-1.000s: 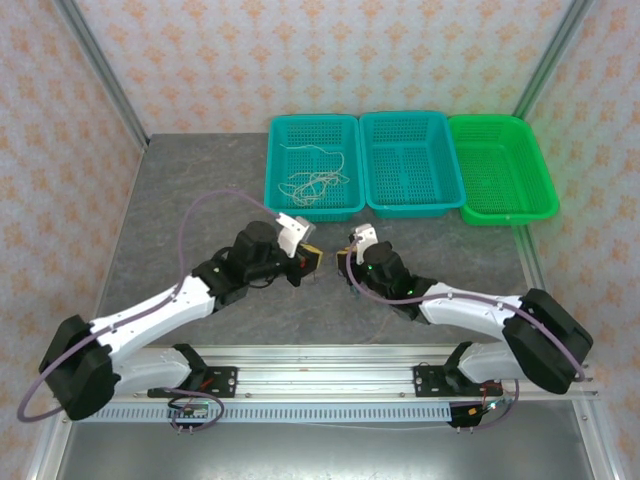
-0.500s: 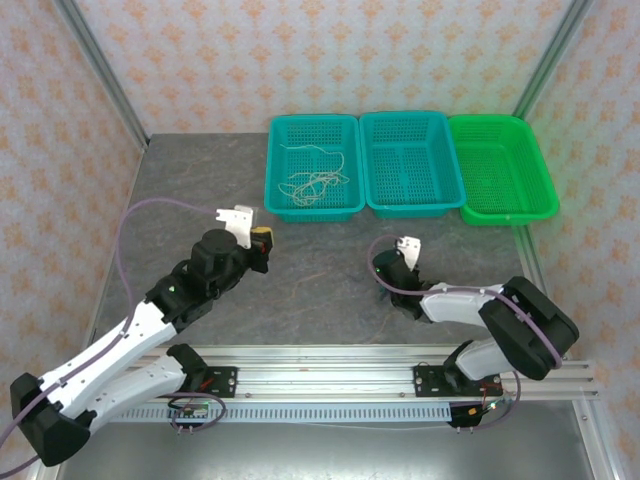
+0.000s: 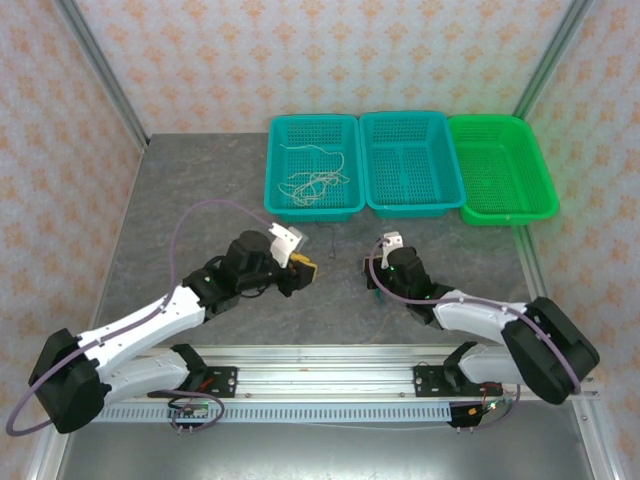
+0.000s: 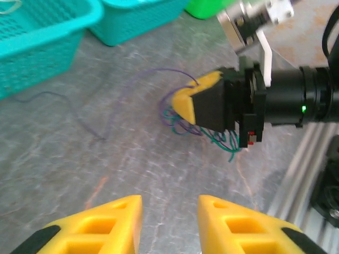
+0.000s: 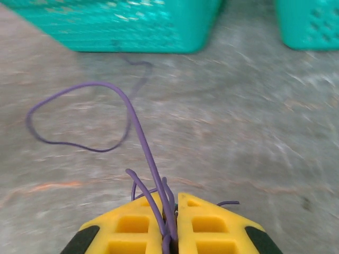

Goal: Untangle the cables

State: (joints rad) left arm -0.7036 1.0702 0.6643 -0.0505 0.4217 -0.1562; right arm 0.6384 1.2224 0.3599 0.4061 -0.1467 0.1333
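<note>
Grey mottled worktop (image 3: 200,190). Along upper edge, side by side: left teal basket (image 3: 313,118), middle teal basket (image 3: 410,114), green basket (image 3: 500,118). Mid-frame, thin purple cable (image 5: 142,138) looping over bare surface, near purple-green tangle (image 4: 183,124).

pink patterned walls (image 3: 300,50) around grey marbled table (image 3: 200,180)
</note>
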